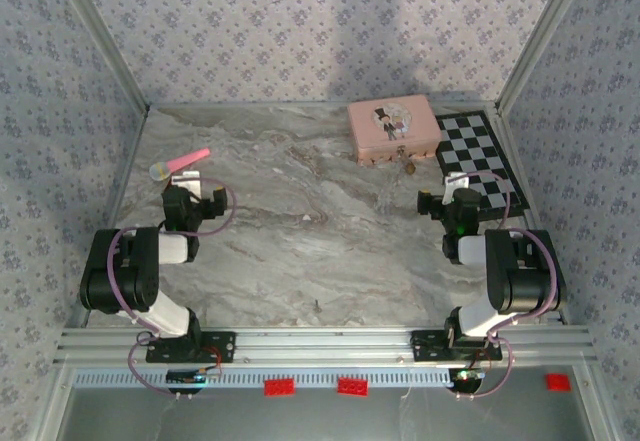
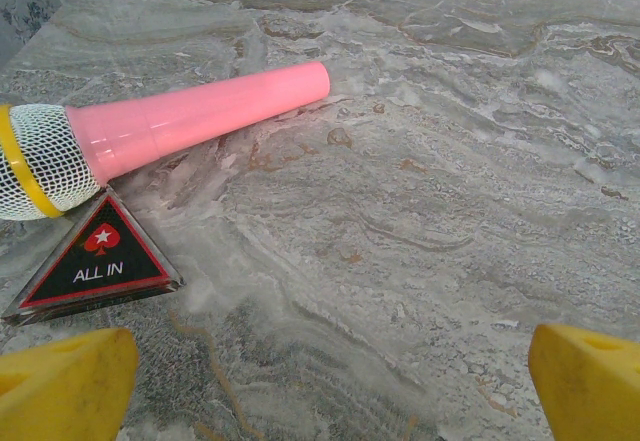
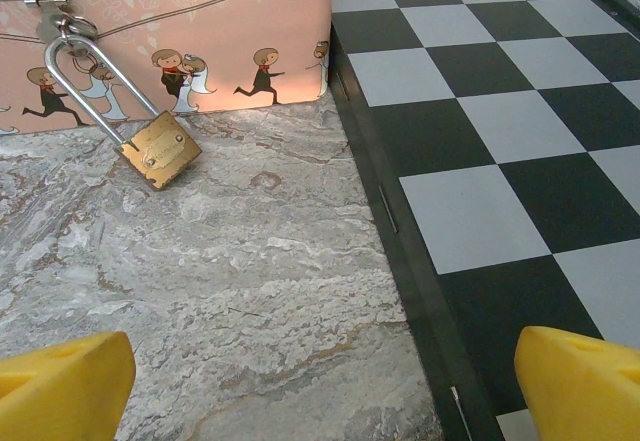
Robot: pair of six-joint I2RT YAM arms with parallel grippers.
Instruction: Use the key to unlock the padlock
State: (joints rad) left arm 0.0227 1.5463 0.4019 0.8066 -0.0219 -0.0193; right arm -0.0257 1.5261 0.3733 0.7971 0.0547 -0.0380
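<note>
The small brass padlock (image 3: pixel 160 151) lies on the marble table, its long grey shackle (image 3: pixel 80 81) hooked through the hasp of the pink tin box (image 3: pixel 200 21). From above, the padlock (image 1: pixel 408 166) sits at the front edge of the box (image 1: pixel 393 129), at the back right. My right gripper (image 3: pixel 325 386) is open and empty, low over the table a short way in front of the padlock, its yellow fingertips (image 3: pixel 65 386) wide apart. My left gripper (image 2: pixel 330 386) is also open and empty, at the far left of the table, far from the padlock.
A pink toy microphone (image 2: pixel 190 116) and a black triangular "ALL IN" marker (image 2: pixel 95 261) lie just ahead of the left gripper. A black-and-white chessboard (image 3: pixel 500 111) lies flat beside the box, right of the right gripper. Patterned walls enclose the table.
</note>
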